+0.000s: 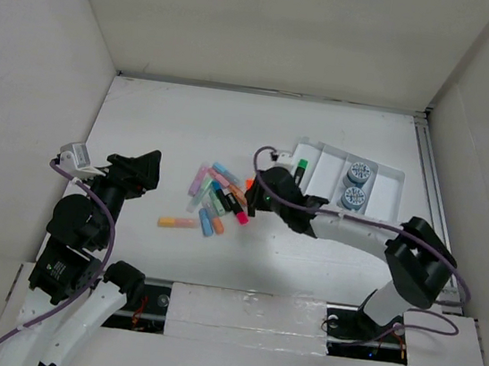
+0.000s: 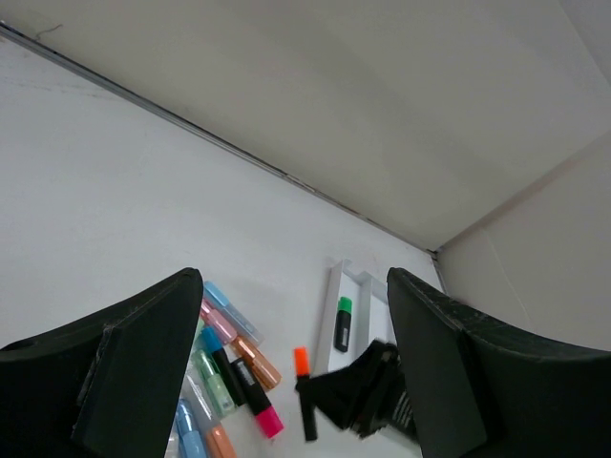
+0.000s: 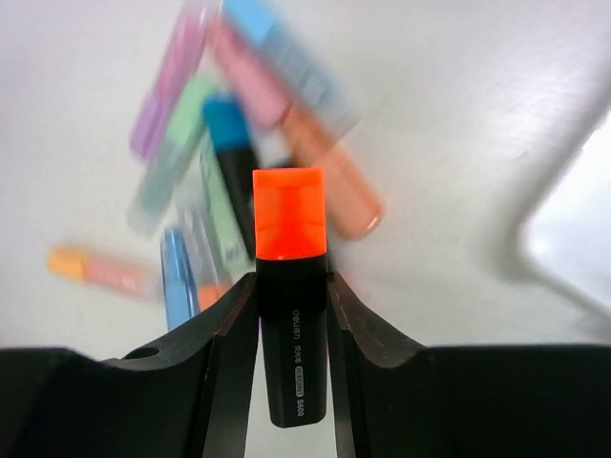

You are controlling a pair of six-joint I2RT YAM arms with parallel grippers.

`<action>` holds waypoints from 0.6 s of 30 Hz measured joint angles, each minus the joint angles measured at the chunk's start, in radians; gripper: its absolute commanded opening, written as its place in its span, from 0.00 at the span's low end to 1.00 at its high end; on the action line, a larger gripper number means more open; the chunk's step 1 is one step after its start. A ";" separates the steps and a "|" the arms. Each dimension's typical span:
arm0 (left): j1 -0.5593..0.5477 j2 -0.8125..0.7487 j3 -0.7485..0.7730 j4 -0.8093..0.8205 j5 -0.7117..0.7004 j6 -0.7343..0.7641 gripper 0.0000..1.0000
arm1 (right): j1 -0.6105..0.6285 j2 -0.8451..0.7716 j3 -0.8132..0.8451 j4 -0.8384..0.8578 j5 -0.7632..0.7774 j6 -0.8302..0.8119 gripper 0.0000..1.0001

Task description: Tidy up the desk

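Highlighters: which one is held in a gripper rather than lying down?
The orange-capped black highlighter, clamped in the right gripper; all others lie unheld.

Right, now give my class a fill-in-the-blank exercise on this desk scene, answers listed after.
The right gripper is shut on a black highlighter with an ___ cap.
In the white tray lies a second highlighter with a ___ cap.
The tray also holds ___ round blue objects.
The left gripper is ___, holding nothing.
Missing words: orange, green, two, open.
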 measured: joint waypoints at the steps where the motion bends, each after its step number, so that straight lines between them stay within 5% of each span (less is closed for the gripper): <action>1: 0.000 0.000 0.000 0.000 0.000 0.000 0.74 | -0.050 -0.024 -0.010 0.011 -0.005 0.021 0.18; 9: 0.000 0.000 0.000 0.000 0.004 0.000 0.74 | -0.453 -0.088 -0.104 0.084 -0.061 0.171 0.25; 14: 0.000 0.000 0.000 0.000 0.007 0.000 0.74 | -0.542 -0.061 -0.106 0.084 -0.114 0.212 0.59; 18: 0.000 0.000 0.000 0.000 0.007 0.000 0.74 | -0.539 -0.060 -0.105 0.086 -0.137 0.220 0.53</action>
